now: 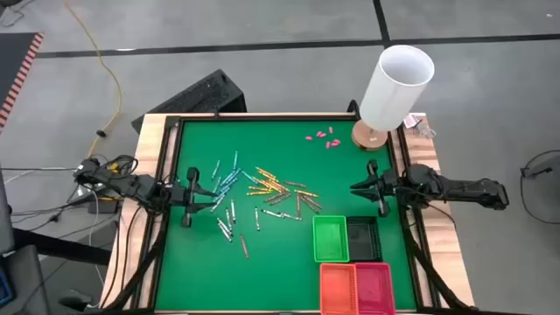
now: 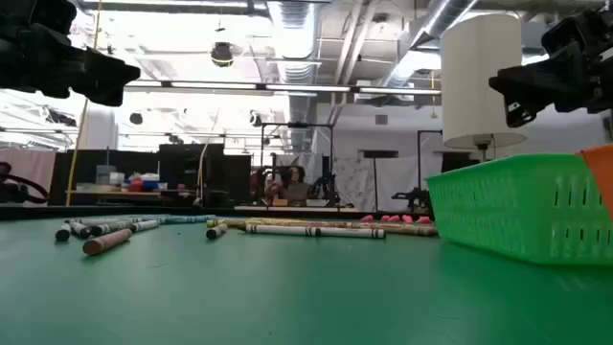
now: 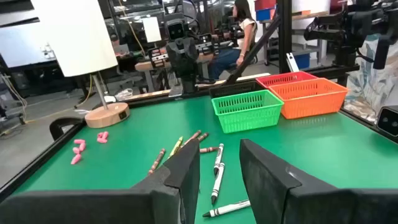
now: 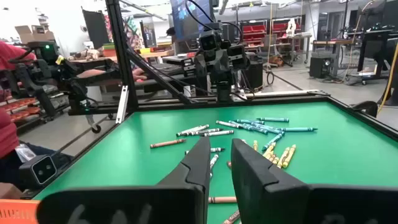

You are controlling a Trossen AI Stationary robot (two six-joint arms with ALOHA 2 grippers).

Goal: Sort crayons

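The thin, finger-length wax crayons [image 1: 254, 197] in light blue, yellow-orange, grey-white and brownish-red lie loose on the green-topped worktop [image 1: 280, 144], spread in a band just beside the green plastic mesh basket [image 1: 330, 238] and running away from it towards the left gripper; the blue ones lie farthest from the basket, the yellow-orange ones in the middle of the spread, the brownish ones nearest the basket; none lies in any basket.

The left gripper [image 1: 191, 198] hangs above the end of the crayon spread farthest from the green basket; its fingers [image 3: 186, 171] stand a little apart with nothing between them; the right gripper [image 1: 374, 186] hangs near the green basket, on the side towards the lamp, clear of the crayons; its fingers [image 4: 199, 163] stand slightly parted and hold nothing.

Against the green basket sits a black mesh basket [image 1: 364, 237], with an orange basket [image 1: 335, 287] and a pinkish-red basket [image 1: 374, 287] touching those two on the side away from the lamp; a lamp with a white cylindrical shade and round wooden base [image 1: 392, 87] stands at the worktop's corner well apart from the green basket; small stubby pink pieces [image 1: 321, 136] lie near that base.
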